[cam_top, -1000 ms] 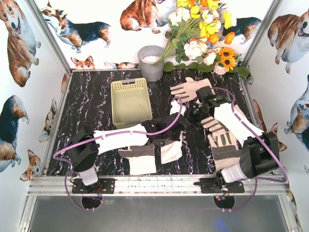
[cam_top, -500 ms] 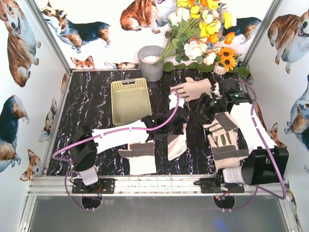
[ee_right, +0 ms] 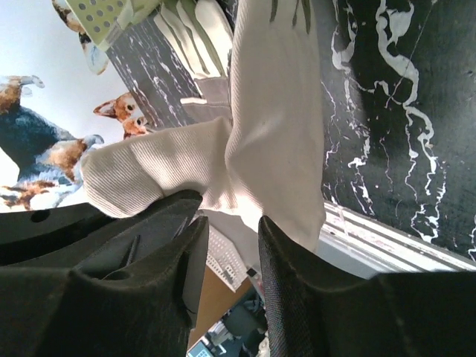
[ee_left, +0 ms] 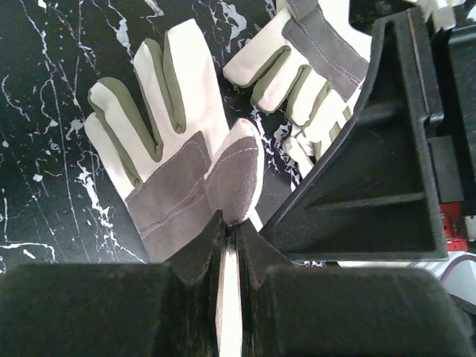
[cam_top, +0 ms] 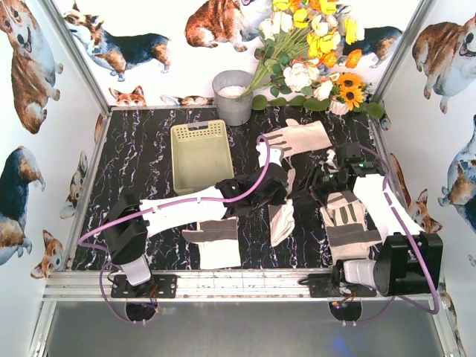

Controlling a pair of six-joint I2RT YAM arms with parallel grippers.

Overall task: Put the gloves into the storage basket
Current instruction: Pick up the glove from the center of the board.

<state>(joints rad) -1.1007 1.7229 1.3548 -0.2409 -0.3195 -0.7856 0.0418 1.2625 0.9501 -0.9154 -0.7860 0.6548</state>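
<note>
the storage basket (cam_top: 201, 160) lies open-topped, bare table (cam_top: 141, 163) to its left; bucket (cam_top: 233, 97) and flowers (cam_top: 309, 52) crowd the far edge.

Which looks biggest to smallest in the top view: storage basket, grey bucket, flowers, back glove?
1. Flowers, the widest spread.
2. Storage basket.
3. Back glove and grey bucket look about alike, so I won't rank them. The bucket stands taller, so nearness to the camera may enlarge it.
</note>
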